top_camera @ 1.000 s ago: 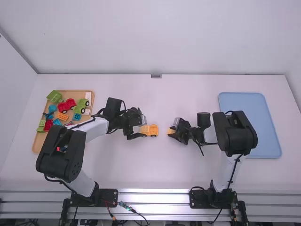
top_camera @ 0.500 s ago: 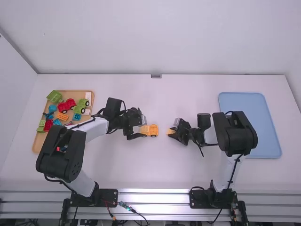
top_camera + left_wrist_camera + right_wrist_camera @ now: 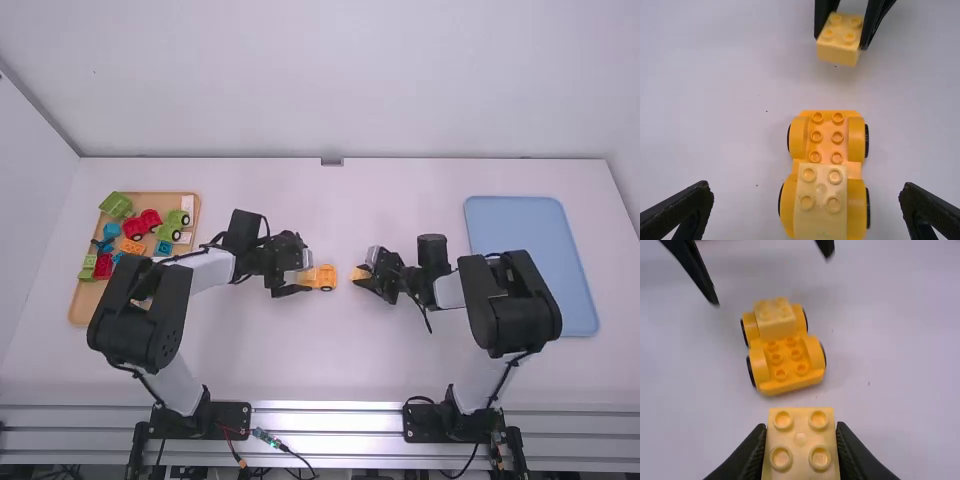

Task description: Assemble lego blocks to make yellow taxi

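Pinching a block (image 3: 800,440), right gripper (image 3: 801,426) presumably fits it next; base (image 3: 826,146) bears one brick (image 3: 821,200) (left gripper (image 3: 806,185) spread).

A hand could pass over the table (image 3: 330,205) beyond both arms or between their bases. Straight across, the left gripper (image 3: 304,277), yellow car (image 3: 326,277), small block (image 3: 358,273) and right gripper (image 3: 366,270) block the way, with a narrow gap between car and block.
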